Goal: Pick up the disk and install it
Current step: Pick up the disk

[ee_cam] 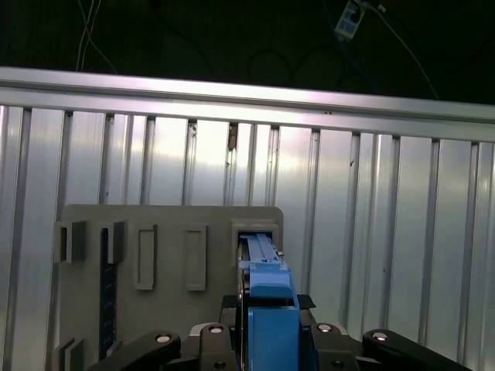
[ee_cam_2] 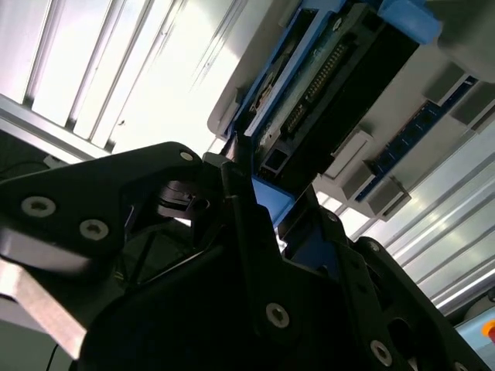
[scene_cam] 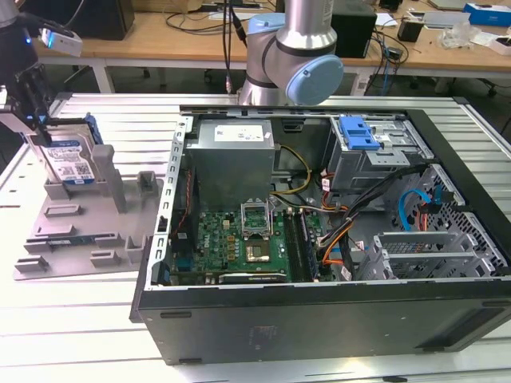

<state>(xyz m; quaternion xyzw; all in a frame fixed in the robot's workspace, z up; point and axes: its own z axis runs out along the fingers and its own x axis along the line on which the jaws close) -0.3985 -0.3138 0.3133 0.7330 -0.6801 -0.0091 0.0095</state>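
Your gripper (scene_cam: 37, 120) sits at the exterior view's far left, closed on the disk (scene_cam: 69, 163), which stands upright in the grey holder (scene_cam: 88, 231). Both wrist views show its blue rail (ee_cam: 267, 297) pinched between the fingers (ee_cam_2: 234, 192). The exterior view adds the open case (scene_cam: 319, 319) to the right.

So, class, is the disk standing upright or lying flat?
Upright: the disk stands on edge in the grey holder, outside the computer case.

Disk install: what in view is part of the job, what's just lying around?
Job: disk, standing in grey holder; gripper at its top edge; open computer case; drive cage with blue latch.
Lying about: black box, blue box and cables on the back bench.
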